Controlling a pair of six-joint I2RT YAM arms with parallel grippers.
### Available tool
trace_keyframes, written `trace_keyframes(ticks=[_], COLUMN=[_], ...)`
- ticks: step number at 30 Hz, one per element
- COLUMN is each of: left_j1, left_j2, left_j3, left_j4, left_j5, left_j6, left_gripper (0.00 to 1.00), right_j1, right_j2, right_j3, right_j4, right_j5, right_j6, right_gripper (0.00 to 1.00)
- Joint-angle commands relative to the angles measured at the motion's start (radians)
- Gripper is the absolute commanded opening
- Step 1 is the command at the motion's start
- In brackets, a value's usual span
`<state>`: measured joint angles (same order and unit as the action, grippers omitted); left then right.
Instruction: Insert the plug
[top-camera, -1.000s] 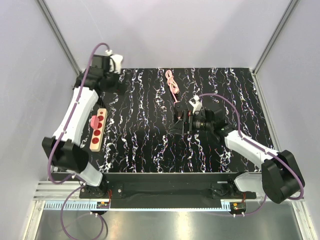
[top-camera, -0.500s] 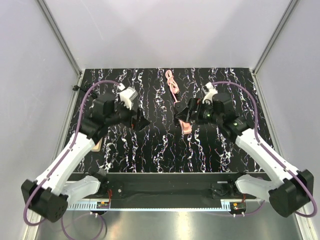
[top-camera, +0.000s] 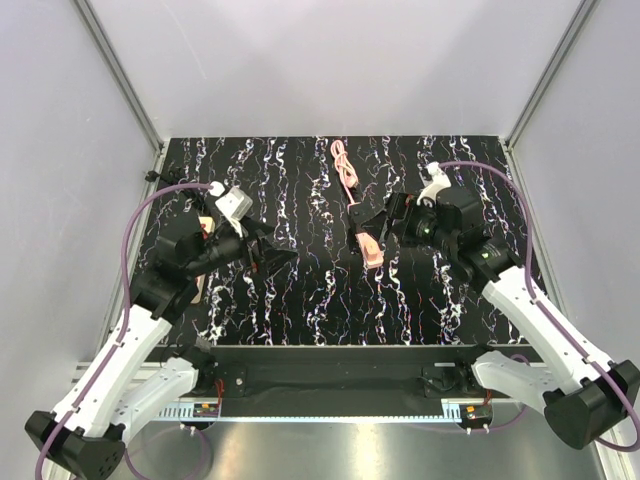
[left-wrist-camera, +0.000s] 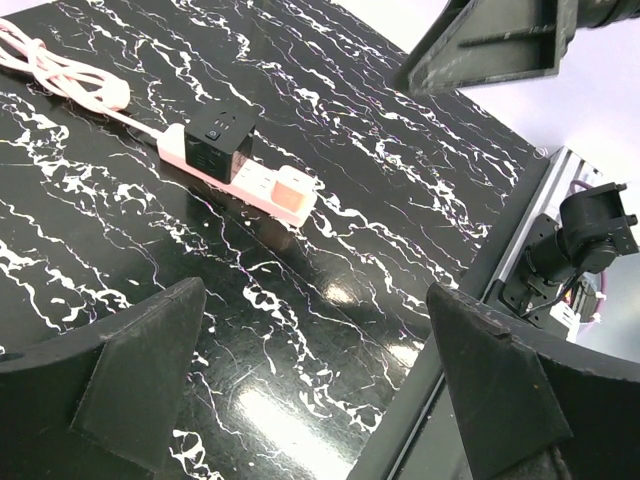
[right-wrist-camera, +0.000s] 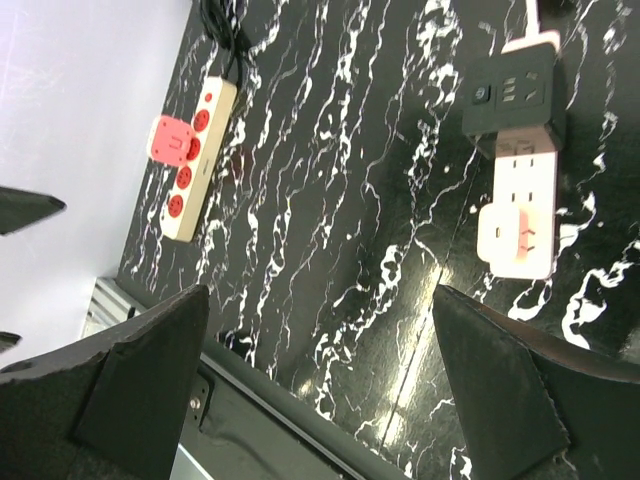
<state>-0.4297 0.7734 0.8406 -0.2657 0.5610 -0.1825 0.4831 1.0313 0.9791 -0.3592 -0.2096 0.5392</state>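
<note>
Left gripper (left-wrist-camera: 312, 290) wide open and empty, right gripper (right-wrist-camera: 320, 295) likewise, the plug (right-wrist-camera: 520, 235) sitting on the end of the pink power strip (right-wrist-camera: 525, 165) on the worktop (right-wrist-camera: 350, 200), black adapter (right-wrist-camera: 512, 92) near it on the strip

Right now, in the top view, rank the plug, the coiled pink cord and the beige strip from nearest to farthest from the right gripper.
From the right gripper:
1. The plug, just on its near side.
2. The coiled pink cord, toward the back.
3. The beige strip, far left.
</note>
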Motion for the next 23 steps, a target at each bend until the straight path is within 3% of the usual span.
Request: trace_keyframes(ticks=[1,23], left_j1=[0.002,0.002], left_j2=[-0.029,-0.031], left_j3=[-0.006,0.006], left_j4=[0.045,0.079], left_j5=[0.025,0.048], left_j6=[-0.003,-0.044], left_gripper=[0.99,0.99], right_j1=[-0.003,-0.003], right_j2=[-0.034,-0.054], right_j3=[0.069,0.101], right_j4=[0.003,-0.026], right_j5=[0.042,0.058], right_j6=[-0.01,-0.035], right_gripper=[1.0,1.0])
